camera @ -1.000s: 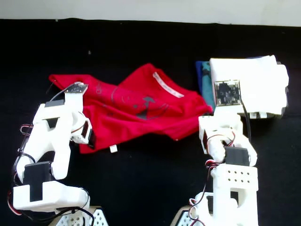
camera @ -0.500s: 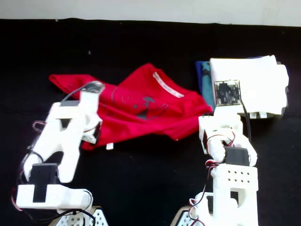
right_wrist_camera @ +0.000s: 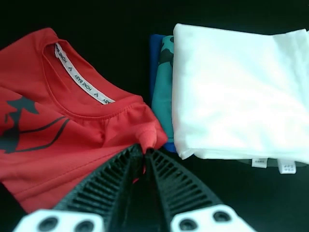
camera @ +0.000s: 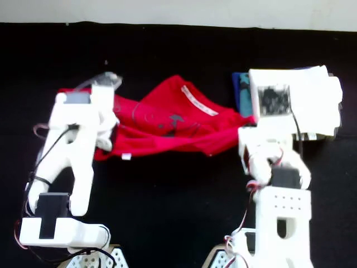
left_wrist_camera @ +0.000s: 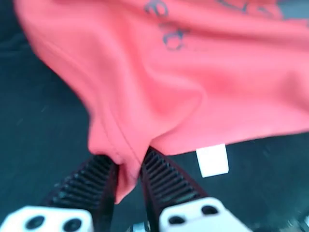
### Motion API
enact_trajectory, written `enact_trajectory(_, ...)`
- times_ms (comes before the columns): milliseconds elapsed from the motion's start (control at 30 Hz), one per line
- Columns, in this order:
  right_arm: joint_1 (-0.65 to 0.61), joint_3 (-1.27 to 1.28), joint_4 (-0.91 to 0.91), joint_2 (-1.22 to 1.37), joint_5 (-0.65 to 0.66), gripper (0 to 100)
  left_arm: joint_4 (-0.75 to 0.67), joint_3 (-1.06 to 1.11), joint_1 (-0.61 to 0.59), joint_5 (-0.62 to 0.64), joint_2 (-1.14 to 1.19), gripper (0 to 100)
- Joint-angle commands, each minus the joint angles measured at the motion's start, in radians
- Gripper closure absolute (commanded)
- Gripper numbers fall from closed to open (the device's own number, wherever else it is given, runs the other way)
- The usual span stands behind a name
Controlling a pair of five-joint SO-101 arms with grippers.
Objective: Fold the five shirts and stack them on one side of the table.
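Observation:
A red shirt [camera: 167, 120] with a dark print lies crumpled across the middle of the black table. My left gripper [left_wrist_camera: 128, 169] is shut on a fold of the red shirt [left_wrist_camera: 193, 87] at its hem corner, near a small white label [left_wrist_camera: 212, 160]. My right gripper [right_wrist_camera: 144, 155] is shut on the red shirt [right_wrist_camera: 63, 140] at its shoulder edge, beside the collar. A stack of folded shirts with a white one [camera: 312, 103] on top and teal and blue ones [right_wrist_camera: 161, 82] below sits at the right side.
The black table [camera: 178, 206] stretches open in front of the shirt and behind it. A pale wall edge [camera: 178, 11] runs along the back. Both arm bases [camera: 61, 234] stand at the near edge.
My left arm has lifted a little, dragging the shirt's hem corner with it, so the lower part of the shirt has folded up. The right arm shifted slightly.

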Motion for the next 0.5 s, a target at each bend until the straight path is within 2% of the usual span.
enact_trajectory(0,-0.012,-0.278,0.096,0.142,-0.011,99.3,0.206,-0.344,-0.031,0.009,-0.047,99)
enact_trajectory(100,-0.036,-0.472,0.154,0.245,-0.011,99.3,0.310,-0.553,-0.041,0.009,-0.042,99)
enact_trajectory(200,-0.073,-0.650,0.219,0.326,-0.032,99.3,0.353,-0.699,-0.041,0.009,-0.045,99)
enact_trajectory(467,-0.090,-1.076,0.338,0.420,-0.054,99.3,0.365,-0.878,-0.088,0.011,-0.091,99)
